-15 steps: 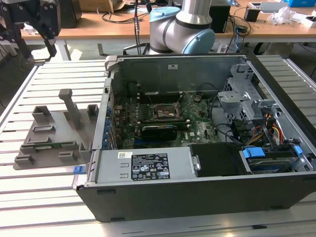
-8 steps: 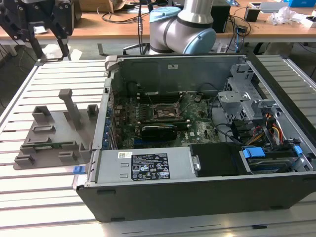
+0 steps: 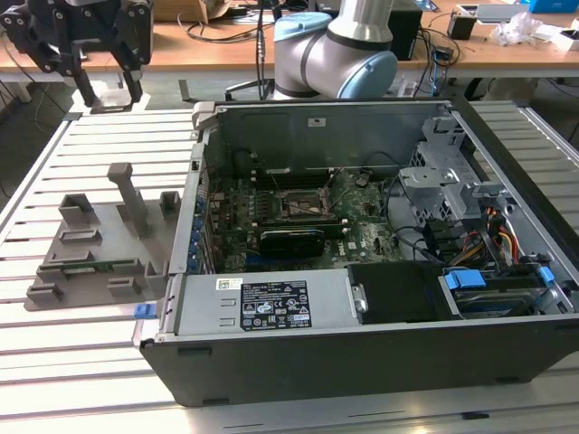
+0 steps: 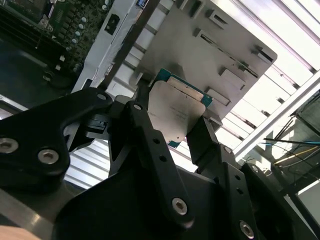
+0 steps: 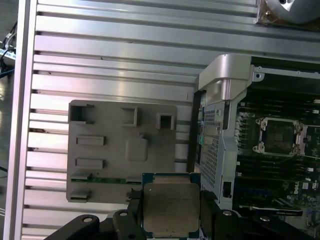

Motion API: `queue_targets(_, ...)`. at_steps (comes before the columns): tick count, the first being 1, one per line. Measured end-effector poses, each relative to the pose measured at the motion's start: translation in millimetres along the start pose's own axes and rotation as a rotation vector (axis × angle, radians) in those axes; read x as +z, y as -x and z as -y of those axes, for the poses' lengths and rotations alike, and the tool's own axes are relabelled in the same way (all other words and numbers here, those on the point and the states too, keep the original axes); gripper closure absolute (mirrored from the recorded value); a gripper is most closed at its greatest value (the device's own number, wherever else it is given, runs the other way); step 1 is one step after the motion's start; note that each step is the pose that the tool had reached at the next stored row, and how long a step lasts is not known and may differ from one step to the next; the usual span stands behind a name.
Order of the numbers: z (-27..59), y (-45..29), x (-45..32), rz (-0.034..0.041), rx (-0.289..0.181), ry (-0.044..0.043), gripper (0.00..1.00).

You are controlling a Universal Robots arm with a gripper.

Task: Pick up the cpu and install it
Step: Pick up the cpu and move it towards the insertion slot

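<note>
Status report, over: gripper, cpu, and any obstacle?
The gripper: jaws shut on the cpu. Cpu in the air, apart from the gray holder, not in the socket. Socket looks unblocked.

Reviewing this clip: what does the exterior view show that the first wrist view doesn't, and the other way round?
Exterior view: the arm's grey joint behind the case, the labelled power supply along the case's near wall, and the drive cage toward the exterior view's right.
First wrist view: the cpu clamped between the pincer's fingers, metal top facing the camera.
Both: the grey fixture tray, the open computer case, the socket frame on the motherboard, and the slatted table.
</note>
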State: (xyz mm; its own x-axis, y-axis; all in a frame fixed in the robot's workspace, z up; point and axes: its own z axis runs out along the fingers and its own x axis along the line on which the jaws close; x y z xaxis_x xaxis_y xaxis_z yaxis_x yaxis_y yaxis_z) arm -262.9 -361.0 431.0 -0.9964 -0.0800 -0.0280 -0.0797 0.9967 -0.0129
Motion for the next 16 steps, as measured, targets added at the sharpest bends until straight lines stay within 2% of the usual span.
queue_targets(3, 0.4, 6.8, 0.1, -0.0001, 0.0, -0.0001, 0.45)
queue_targets(6, 0.9, 16.9, 0.5, -0.0001, 0.0, -0.0001, 0.45)
queue_targets(16, 2.0, 38.5, 1.1, -0.0001, 0.0, -0.0001, 0.45)
